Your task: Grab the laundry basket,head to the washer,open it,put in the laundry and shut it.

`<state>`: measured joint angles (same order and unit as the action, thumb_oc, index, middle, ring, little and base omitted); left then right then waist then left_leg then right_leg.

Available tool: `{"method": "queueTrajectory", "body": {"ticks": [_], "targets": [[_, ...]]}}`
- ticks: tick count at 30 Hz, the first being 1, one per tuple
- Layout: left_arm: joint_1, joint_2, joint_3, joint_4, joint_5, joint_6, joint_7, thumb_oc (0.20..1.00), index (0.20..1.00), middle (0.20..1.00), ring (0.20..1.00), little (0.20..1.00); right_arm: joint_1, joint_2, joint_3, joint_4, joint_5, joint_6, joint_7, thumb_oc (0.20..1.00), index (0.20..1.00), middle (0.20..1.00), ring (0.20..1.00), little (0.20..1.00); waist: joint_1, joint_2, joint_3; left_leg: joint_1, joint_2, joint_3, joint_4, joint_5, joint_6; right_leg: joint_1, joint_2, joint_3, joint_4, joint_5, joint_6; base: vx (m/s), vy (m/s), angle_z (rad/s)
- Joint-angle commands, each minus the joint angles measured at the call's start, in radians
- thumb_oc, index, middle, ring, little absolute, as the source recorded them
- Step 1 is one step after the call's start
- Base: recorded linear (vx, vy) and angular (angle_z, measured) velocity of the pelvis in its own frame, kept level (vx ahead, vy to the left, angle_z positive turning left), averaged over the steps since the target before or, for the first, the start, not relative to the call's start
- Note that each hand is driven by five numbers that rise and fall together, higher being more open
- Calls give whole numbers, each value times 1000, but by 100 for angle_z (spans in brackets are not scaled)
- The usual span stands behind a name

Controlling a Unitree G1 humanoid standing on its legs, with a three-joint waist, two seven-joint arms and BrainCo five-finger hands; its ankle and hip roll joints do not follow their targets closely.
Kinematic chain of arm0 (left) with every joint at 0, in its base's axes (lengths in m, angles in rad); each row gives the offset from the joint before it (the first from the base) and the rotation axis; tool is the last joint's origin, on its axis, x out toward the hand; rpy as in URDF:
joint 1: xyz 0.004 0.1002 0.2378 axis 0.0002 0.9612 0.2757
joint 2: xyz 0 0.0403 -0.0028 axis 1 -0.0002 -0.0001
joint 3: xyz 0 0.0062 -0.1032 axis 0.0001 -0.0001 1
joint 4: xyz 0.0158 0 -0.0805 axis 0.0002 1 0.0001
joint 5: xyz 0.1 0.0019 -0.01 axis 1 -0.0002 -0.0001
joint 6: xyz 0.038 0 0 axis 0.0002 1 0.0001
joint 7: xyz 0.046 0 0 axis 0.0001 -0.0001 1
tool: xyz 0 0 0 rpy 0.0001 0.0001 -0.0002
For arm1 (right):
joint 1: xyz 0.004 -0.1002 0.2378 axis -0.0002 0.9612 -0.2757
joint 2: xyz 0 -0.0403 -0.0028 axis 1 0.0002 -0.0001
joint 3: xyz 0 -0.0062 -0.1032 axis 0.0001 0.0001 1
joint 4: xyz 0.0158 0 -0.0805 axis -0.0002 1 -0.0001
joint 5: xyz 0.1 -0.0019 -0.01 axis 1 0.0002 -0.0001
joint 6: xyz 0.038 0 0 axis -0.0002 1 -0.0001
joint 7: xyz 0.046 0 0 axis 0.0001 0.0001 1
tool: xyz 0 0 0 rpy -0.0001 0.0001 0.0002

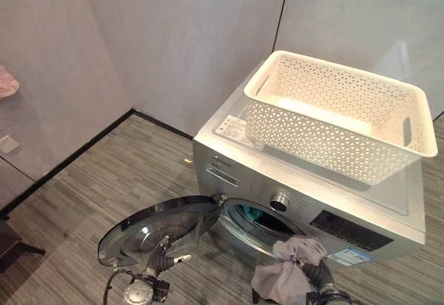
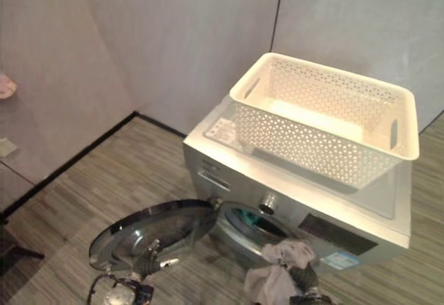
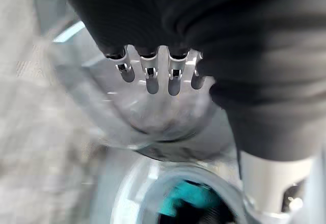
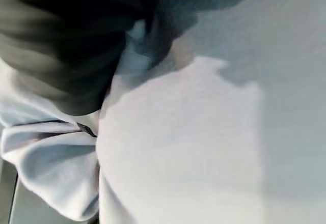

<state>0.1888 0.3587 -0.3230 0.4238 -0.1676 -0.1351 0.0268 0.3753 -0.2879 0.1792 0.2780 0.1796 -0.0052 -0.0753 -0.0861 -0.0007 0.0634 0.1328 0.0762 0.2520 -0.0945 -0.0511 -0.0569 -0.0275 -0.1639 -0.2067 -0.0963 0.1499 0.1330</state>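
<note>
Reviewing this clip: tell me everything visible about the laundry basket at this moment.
The laundry basket is a cream, rectangular, plastic-looking tub with perforated lattice walls, a smooth rolled rim and slot handles cut into its short ends. It sits upright on the top of the silver washer, its base resting there, skewed relative to the washer's edges and reaching toward the back by the grey wall. It looks empty: only its pale floor shows inside. Neither hand touches it.

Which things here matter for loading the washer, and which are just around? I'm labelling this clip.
Job: washer; its open door at the left hand; pale garment at the right hand, by the drum opening; teal item inside; empty basket on top.
Around: pink cloth.
</note>
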Motion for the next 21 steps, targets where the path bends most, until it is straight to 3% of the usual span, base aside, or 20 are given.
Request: {"method": "queueTrajectory", "body": {"ticks": [1,12,16,21], "targets": [[-76,26,-16,-62,-78,-51,-47,1000,1000,1000,1000,1000,-56,-33,-17,-69,6,-73,28,200,200,200,200,200,7,22,27,-31,14,-12,7,-3,13,44,-44,-35,18,-102,42,-34,-38,13],[-288,-31,-180,-123,-170,-12,-35,1000,1000,1000,1000,1000,-223,-50,84,5,33,-69,-33,200,200,200,200,200,26,31,92,-132,23,-89,7,43,-3,8,-30,-67,9,-116,27,-70,-45,33],[-372,-55,-236,-104,-146,0,-27,1000,1000,1000,1000,1000,-300,-55,135,15,37,-65,-45,200,200,200,200,200,28,32,141,-173,27,-92,7,62,-6,-36,-28,-57,9,-103,27,-149,-36,16],[-503,-134,-312,41,-140,7,6,1000,1000,1000,1000,1000,-430,-39,212,44,37,-67,-67,200,200,200,200,200,26,19,193,-241,41,-61,7,94,-13,-126,-19,-33,9,-73,25,-116,-44,-5]]}}
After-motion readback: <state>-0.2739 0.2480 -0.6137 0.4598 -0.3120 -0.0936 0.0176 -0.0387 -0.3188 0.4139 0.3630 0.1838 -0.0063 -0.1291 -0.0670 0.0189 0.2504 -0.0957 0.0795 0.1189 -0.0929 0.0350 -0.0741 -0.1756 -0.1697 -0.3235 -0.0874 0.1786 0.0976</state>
